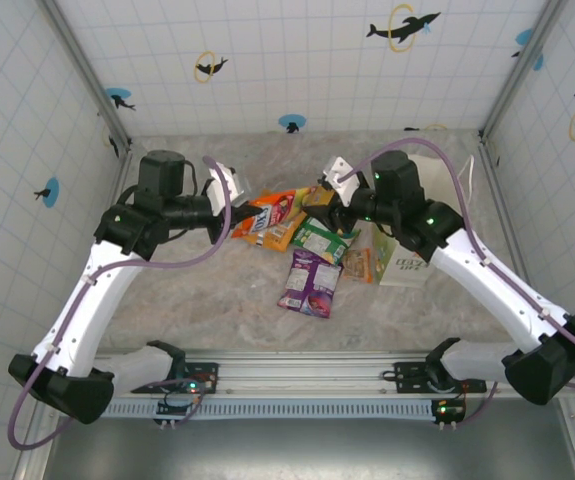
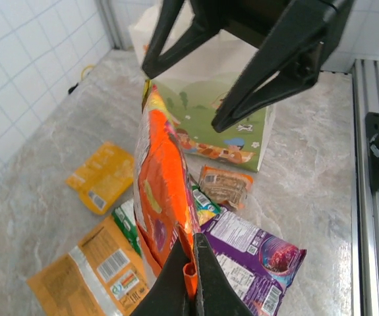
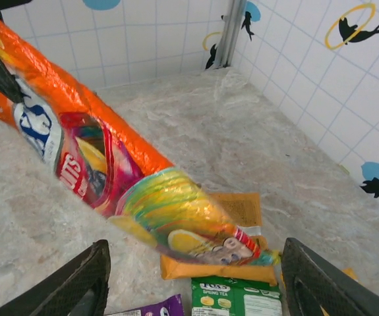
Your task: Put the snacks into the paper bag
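Observation:
My left gripper (image 2: 192, 273) is shut on the bottom edge of an orange snack packet (image 2: 163, 191) and holds it up off the table. The packet's far end (image 3: 196, 224) hangs between the part-open fingers (image 3: 77, 283) of my right gripper (image 3: 194, 263), touching neither one. From above, the left gripper (image 1: 245, 208) and right gripper (image 1: 319, 200) face each other over the pile. Purple (image 1: 310, 283), green (image 1: 322, 240) and small brown (image 1: 357, 265) packets lie on the table. The white paper bag (image 1: 402, 262) stands under my right arm, its printed side (image 2: 238, 131) facing the left wrist camera.
A yellow packet (image 2: 103, 178) lies on the marble top at the back of the pile, and a larger yellow-orange one (image 2: 90, 270) at the pile's left. Tiled walls close in the back and sides. A metal rail (image 1: 297, 375) runs along the near edge.

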Action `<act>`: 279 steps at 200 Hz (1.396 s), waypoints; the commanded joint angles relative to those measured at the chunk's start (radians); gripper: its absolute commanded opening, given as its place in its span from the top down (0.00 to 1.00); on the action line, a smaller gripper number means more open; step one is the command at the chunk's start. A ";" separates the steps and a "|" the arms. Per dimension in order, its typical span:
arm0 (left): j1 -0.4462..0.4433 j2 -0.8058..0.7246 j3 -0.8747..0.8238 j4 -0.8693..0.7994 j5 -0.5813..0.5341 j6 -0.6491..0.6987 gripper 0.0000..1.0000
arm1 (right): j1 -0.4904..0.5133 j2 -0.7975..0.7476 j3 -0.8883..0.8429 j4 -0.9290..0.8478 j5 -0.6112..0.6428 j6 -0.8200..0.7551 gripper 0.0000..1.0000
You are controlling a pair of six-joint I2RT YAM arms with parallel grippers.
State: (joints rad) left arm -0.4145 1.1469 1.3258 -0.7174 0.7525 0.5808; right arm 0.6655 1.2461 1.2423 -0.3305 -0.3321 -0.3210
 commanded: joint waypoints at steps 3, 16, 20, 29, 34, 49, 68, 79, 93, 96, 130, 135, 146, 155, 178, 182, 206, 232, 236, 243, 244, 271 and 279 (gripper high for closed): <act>-0.003 -0.016 -0.008 0.046 0.102 0.126 1.00 | -0.004 0.002 0.063 -0.034 -0.086 -0.044 0.28; -0.004 -0.013 -0.005 0.042 0.113 0.139 1.00 | -0.004 0.009 0.079 -0.046 -0.101 -0.055 0.27; -0.003 -0.013 -0.005 0.043 0.113 0.142 1.00 | -0.005 0.011 0.084 -0.051 -0.107 -0.059 0.27; -0.004 -0.015 -0.008 0.052 0.113 0.142 1.00 | -0.004 0.018 0.092 -0.063 -0.122 -0.063 0.27; -0.004 -0.017 -0.010 0.059 0.117 0.142 1.00 | -0.004 0.025 0.097 -0.075 -0.137 -0.063 0.27; -0.003 -0.022 -0.021 0.087 0.125 0.132 1.00 | -0.004 0.046 0.111 -0.120 -0.197 -0.061 0.27; -0.003 -0.028 -0.040 0.132 0.129 0.106 1.00 | -0.004 0.068 0.120 -0.176 -0.256 -0.057 0.29; -0.003 -0.034 -0.050 0.158 0.112 0.088 1.00 | -0.004 0.073 0.124 -0.194 -0.279 -0.053 0.30; -0.003 -0.039 -0.057 0.184 0.093 0.066 1.00 | -0.005 0.075 0.121 -0.203 -0.300 -0.039 0.32; -0.003 -0.039 -0.058 0.187 0.091 0.064 1.00 | -0.004 0.075 0.121 -0.205 -0.303 -0.036 0.33; -0.004 -0.035 -0.055 0.223 0.074 0.007 1.00 | -0.002 0.078 0.114 -0.225 -0.248 -0.032 0.41; -0.004 -0.034 -0.054 0.228 0.073 -0.004 1.00 | 0.002 0.078 0.112 -0.225 -0.227 -0.033 0.43; -0.004 -0.032 -0.051 0.240 0.072 -0.032 1.00 | 0.008 0.075 0.107 -0.226 -0.187 -0.042 0.46; -0.004 -0.028 -0.049 0.246 0.071 -0.051 1.00 | 0.015 0.072 0.101 -0.220 -0.151 -0.046 0.49; -0.003 -0.019 -0.042 0.251 0.051 -0.089 1.00 | 0.022 0.056 0.078 -0.182 -0.093 -0.046 0.59; -0.003 -0.017 -0.041 0.252 0.047 -0.094 1.00 | 0.024 0.052 0.071 -0.174 -0.085 -0.045 0.61; -0.003 -0.014 -0.040 0.263 0.007 -0.128 1.00 | 0.026 0.027 0.045 -0.127 -0.061 -0.038 0.76; -0.004 -0.009 -0.046 0.279 -0.041 -0.164 0.98 | 0.023 -0.007 0.016 -0.084 -0.027 -0.029 0.89; -0.003 -0.010 -0.047 0.281 -0.049 -0.168 0.96 | 0.022 -0.012 0.011 -0.079 -0.026 -0.027 0.91; -0.003 -0.010 -0.053 0.289 -0.061 -0.179 0.91 | 0.021 -0.021 0.003 -0.071 -0.025 -0.023 0.92; -0.002 -0.010 -0.054 0.291 -0.063 -0.180 0.90 | 0.020 -0.022 0.002 -0.069 -0.023 -0.023 0.92; -0.003 -0.020 -0.099 0.379 -0.154 -0.286 0.64 | 0.012 -0.066 -0.037 -0.024 0.011 0.002 0.93; -0.004 -0.025 -0.116 0.421 -0.190 -0.341 0.59 | 0.008 -0.081 -0.052 -0.006 0.032 0.013 0.93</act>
State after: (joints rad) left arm -0.4236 1.1400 1.2568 -0.4221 0.6716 0.3798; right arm 0.6846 1.2297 1.2263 -0.4397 -0.3607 -0.3416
